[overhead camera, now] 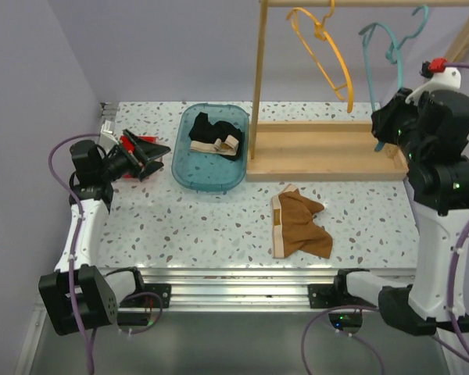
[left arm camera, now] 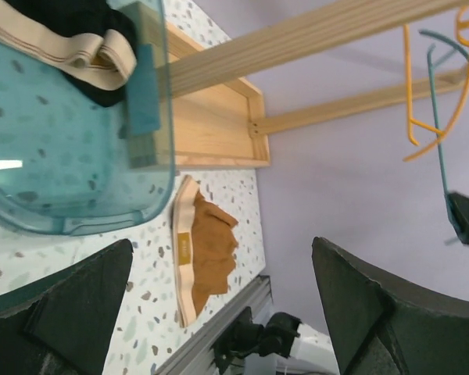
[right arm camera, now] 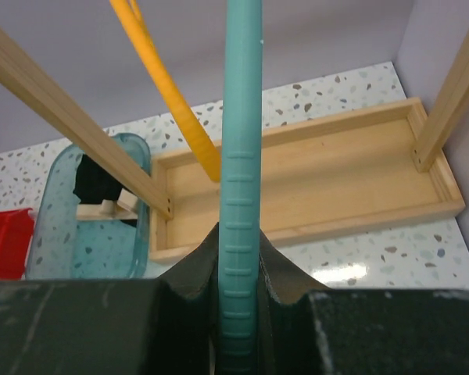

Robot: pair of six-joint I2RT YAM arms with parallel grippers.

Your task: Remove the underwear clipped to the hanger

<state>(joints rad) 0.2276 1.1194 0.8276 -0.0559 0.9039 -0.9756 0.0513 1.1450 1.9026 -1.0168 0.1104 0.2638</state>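
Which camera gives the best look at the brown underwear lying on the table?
The top external view: the brown underwear lies whole and unobstructed on the table. The left wrist view shows it sideways and foreshortened. The right wrist view misses it.

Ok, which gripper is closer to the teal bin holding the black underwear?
Left. The left gripper sits just left of the teal bin. The right gripper is far across the table at the wooden rack, closed on the teal hanger.
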